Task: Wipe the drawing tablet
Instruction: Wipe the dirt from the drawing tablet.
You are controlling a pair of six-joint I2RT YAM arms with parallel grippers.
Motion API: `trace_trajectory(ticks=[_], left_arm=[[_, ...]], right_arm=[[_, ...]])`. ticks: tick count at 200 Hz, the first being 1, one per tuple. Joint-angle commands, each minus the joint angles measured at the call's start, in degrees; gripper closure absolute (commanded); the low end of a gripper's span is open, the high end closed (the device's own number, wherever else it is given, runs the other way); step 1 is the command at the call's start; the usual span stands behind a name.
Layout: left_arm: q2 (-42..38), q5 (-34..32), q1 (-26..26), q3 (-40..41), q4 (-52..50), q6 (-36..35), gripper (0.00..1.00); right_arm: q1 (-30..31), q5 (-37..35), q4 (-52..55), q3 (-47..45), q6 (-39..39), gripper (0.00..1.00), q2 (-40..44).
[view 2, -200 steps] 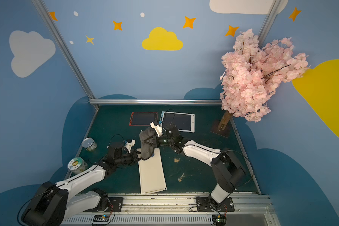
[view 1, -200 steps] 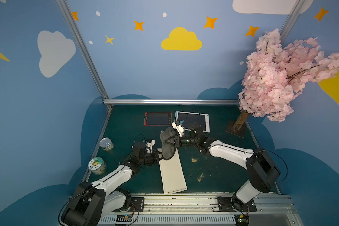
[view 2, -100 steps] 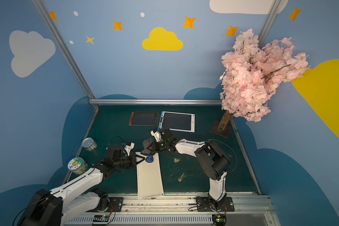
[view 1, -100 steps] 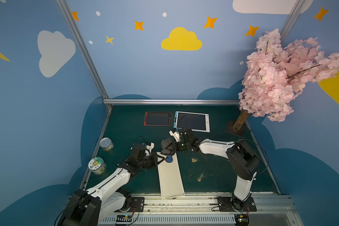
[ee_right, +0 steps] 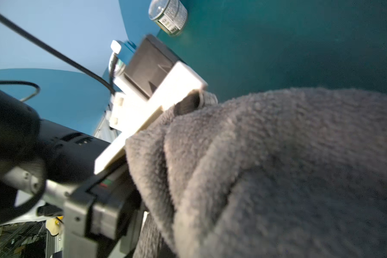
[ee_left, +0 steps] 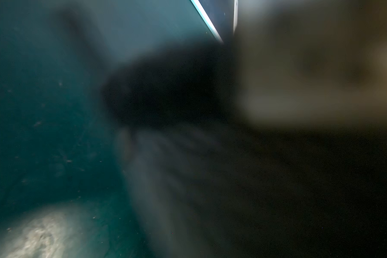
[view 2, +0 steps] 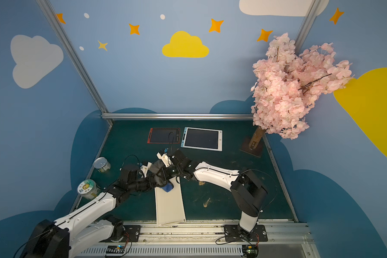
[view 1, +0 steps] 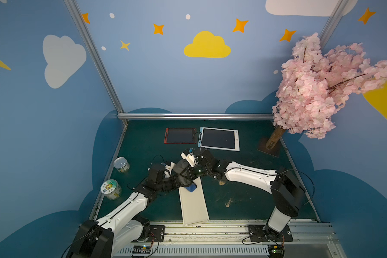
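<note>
Two drawing tablets lie flat at the back of the green mat: a red-framed one [view 1: 180, 135] [view 2: 164, 135] and a white-framed one [view 1: 219, 139] [view 2: 202, 139]. A grey cloth [view 1: 181, 168] [view 2: 157, 166] is bunched between my two grippers, above the far end of a long white board [view 1: 193, 207]. My right gripper [view 1: 186, 174] is shut on the cloth [ee_right: 277, 167], which fills much of the right wrist view and hides the jaws. My left gripper [view 1: 180, 182] is shut right under the cloth. The left wrist view is blurred dark. A small blue thing [view 1: 191, 188] lies at the board's far end.
A tin can [view 1: 121, 164] and a lidded jar [view 1: 110, 189] stand by the left wall. A pink blossom tree [view 1: 322, 89] rises from a base [view 1: 269, 146] at the back right. Brown scraps [view 1: 228, 202] lie right of the board.
The right arm's elbow swung in toward the middle and back out to the right. The cloth bunched up over the board's far end, and the blue thing came into sight.
</note>
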State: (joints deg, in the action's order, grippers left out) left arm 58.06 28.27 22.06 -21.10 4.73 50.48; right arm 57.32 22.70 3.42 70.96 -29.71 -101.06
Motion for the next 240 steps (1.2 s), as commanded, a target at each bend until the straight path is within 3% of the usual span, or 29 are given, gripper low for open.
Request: trace_trajectory(ticks=[1,19,53,73,109,166,203,240], left_arm=[[-1.4,0.4,0.1,-3.2,4.0,-1.1,0.97],[-1.6,0.2,0.0,-3.5,3.4,-1.5,0.97],[-2.1,-0.2,0.0,-3.7,2.7,-2.2,0.97],[-2.1,-0.3,0.0,-4.1,2.5,-2.5,0.97],[-1.4,-0.8,-0.1,-5.0,1.8,-3.3,0.97],[-1.0,-2.6,-0.1,-5.0,1.4,-4.6,0.97],[0.0,-3.0,-0.2,-5.1,2.6,-4.8,0.97],[0.7,-2.5,-1.1,-6.3,2.6,-5.5,0.97]], right_arm=[[0.9,6.7,0.1,0.2,-1.2,1.00,-2.0],[-1.4,4.8,3.4,-2.9,0.1,1.00,-1.6],[-4.7,-7.7,14.4,-11.2,4.5,1.00,1.4],[-4.4,-11.4,18.0,-15.0,5.8,1.00,4.1],[1.3,-10.6,18.8,-16.6,3.5,1.00,9.7],[14.6,-5.8,19.5,-3.9,1.5,1.00,10.6],[12.1,-5.4,19.2,-4.3,0.7,1.00,10.1],[5.9,-6.8,18.6,-13.0,-1.1,1.00,8.9]])
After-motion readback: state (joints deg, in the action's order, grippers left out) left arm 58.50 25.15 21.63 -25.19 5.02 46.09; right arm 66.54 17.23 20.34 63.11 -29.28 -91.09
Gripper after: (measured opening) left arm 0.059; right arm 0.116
